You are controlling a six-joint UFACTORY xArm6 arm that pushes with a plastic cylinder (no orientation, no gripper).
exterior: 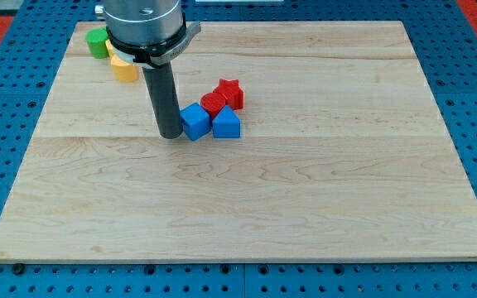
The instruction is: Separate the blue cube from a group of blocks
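Wooden counter (305, 215): my tip (171, 135) touches the blue cube (195, 122) (its left side), grouped with blue block (226, 124) and two reds; no jaws on this rod.

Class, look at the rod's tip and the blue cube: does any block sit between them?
Nothing visible does. My tip stands right at the blue cube on the cube's left side in the view. The other blue block, the red block and the red star crowd the cube's far side, towards the view's right.
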